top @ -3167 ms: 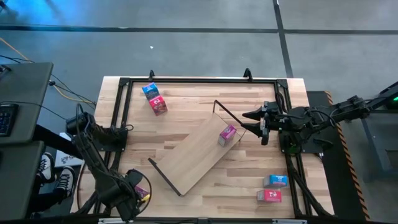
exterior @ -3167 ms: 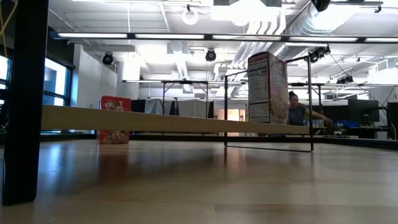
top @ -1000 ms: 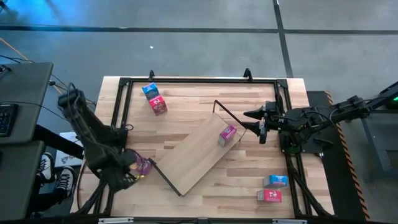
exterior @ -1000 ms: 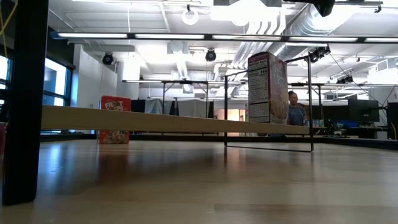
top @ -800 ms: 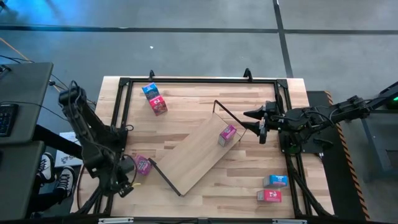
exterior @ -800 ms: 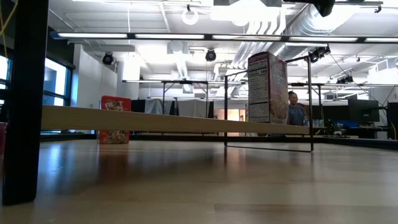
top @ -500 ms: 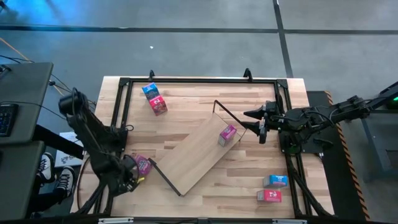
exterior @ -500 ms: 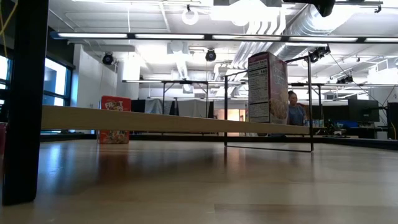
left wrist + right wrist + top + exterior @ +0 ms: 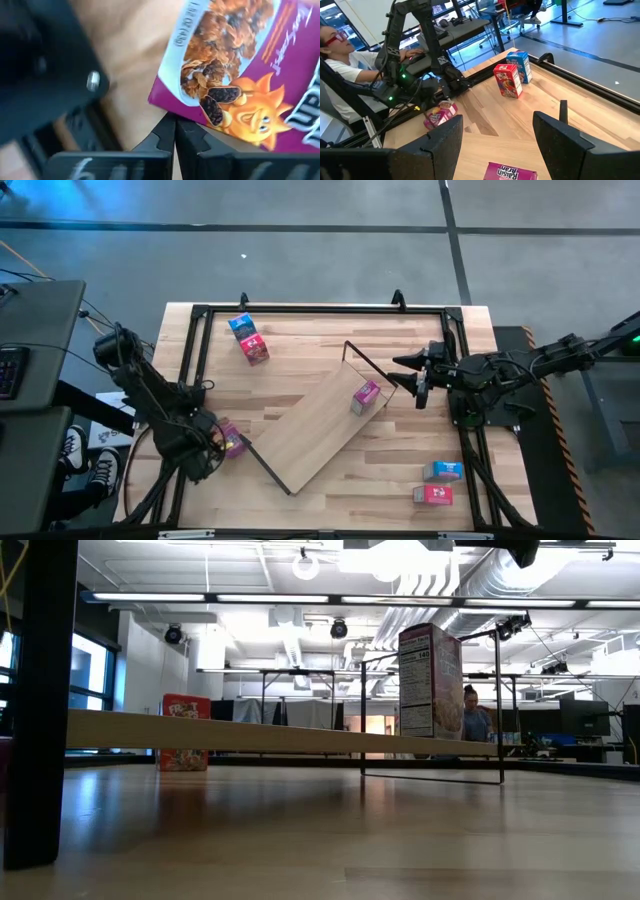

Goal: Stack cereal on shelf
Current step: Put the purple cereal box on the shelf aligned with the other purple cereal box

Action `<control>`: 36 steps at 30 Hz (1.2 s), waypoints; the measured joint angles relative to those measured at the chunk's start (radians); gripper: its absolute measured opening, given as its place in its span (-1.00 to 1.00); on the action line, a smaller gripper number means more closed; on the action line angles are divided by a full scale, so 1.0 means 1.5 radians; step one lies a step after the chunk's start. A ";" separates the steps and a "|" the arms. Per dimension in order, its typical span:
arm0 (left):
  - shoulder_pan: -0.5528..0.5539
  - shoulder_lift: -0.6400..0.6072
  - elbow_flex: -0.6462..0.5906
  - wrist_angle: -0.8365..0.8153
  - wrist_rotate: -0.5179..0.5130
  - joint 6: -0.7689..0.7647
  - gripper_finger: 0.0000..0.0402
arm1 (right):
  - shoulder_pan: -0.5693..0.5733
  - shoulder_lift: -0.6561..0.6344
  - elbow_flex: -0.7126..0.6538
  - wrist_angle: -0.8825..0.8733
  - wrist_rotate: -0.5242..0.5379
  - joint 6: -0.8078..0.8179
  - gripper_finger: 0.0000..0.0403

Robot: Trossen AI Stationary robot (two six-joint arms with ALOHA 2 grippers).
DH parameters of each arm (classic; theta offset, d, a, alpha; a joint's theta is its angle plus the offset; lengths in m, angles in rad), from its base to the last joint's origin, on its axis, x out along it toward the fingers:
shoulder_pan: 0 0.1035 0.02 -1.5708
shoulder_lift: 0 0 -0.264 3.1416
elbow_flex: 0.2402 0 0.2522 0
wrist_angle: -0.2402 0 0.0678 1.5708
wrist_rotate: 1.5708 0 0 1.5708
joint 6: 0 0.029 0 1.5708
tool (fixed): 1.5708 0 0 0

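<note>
The shelf (image 9: 320, 425) lies slantwise in the middle of the table, and one pink cereal box (image 9: 366, 396) stands on its far right part. Another pink cereal box (image 9: 230, 442) lies on the table by the shelf's near left end. My left gripper (image 9: 207, 452) is shut, right beside this box, on its left side. My right gripper (image 9: 415, 376) hovers open off the shelf's far right end, with nothing between its fingers (image 9: 445, 137). Beyond it in the right wrist view lies the pink box (image 9: 440, 114). My left gripper has its shut fingertips (image 9: 175, 131) against one edge of the pink box's printed face (image 9: 192, 111). The box is not between the fingers. It lies on the table, tilted.
A blue box (image 9: 240, 326) and a red box (image 9: 256, 350) stand at the far left. A pale blue box (image 9: 441, 471) and a red one (image 9: 432, 494) lie at the near right. A black frame (image 9: 300, 311) runs round the table. A person (image 9: 340, 70) sits beyond the table's left side.
My left arm has folded and its shut gripper has gone a little toward the table's far edge, close up to the pink box by the shelf's near left end. The box stays about where it was. My right arm has kept still.
</note>
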 joint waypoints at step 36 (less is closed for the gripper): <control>0.451 -0.186 0.220 -0.203 0.051 0.368 -1.00 | 0.000 0.001 0.000 -0.009 -0.021 0.000 0.16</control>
